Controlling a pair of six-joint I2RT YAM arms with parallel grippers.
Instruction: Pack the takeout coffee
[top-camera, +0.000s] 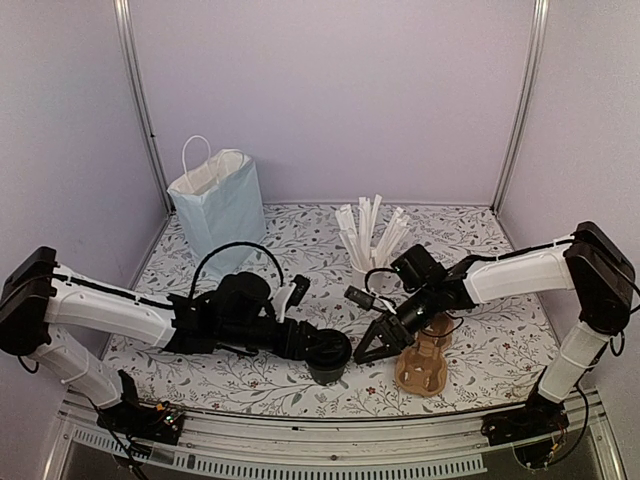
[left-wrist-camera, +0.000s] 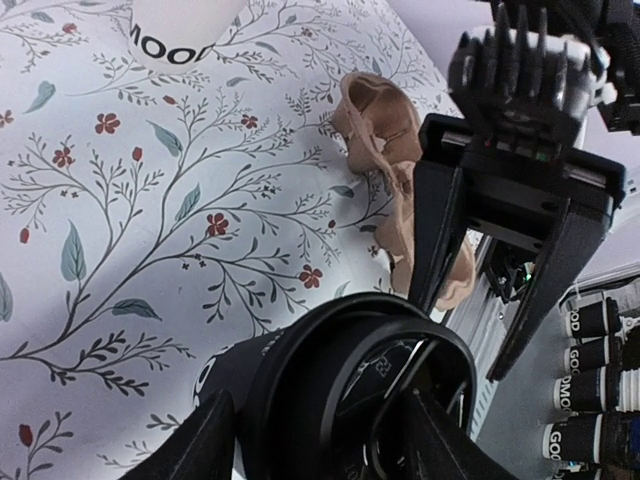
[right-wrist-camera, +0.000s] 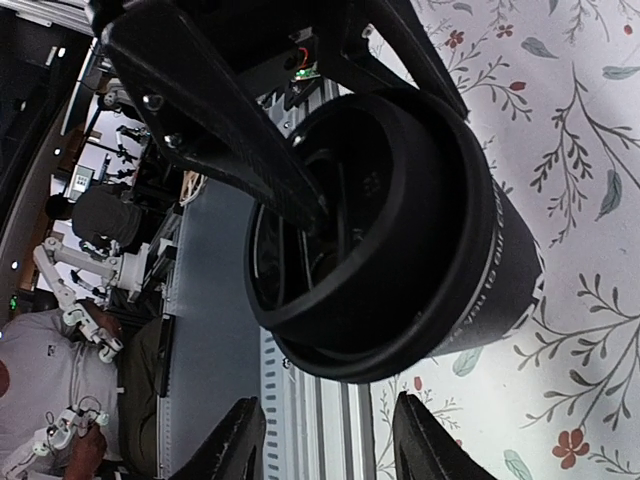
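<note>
- At the 6 o'clock edge of the table (top-camera: 240, 385), the takeout coffee (top-camera: 328, 362) stands upright.
- Left gripper (top-camera: 320, 347), arm stretched low from 9 o'clock, straddles its rim; clamped or not, I cannot tell.
- Right gripper (top-camera: 380, 350), at the coffee's 3 o'clock, angles down, jaws parted, empty.
- At 12 o'clock, the white cup (left-wrist-camera: 175, 30) reads "MOO".

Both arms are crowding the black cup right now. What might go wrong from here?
The right gripper hangs open right beside the left gripper at the black cup; they may collide or tip it. The cardboard carrier sits close by the right gripper and might get shoved.
</note>
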